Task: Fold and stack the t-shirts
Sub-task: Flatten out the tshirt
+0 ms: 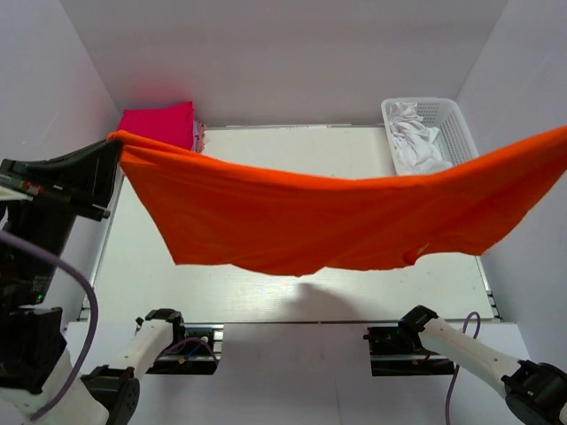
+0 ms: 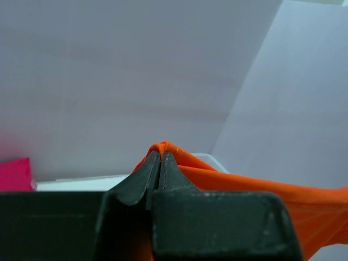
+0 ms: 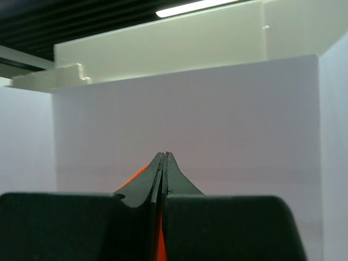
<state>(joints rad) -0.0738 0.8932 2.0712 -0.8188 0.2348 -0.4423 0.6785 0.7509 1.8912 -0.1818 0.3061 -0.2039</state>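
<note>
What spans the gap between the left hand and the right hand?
The orange-red t-shirt sags aloft between them in the top view; the wrist views show left hand and right hand each shut on it.

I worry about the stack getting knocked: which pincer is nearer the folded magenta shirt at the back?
Left. The left pincer grips the orange shirt by a corner high above the level of the magenta shirt. The right pincer grips the opposite end, past the top view's right edge.
</note>
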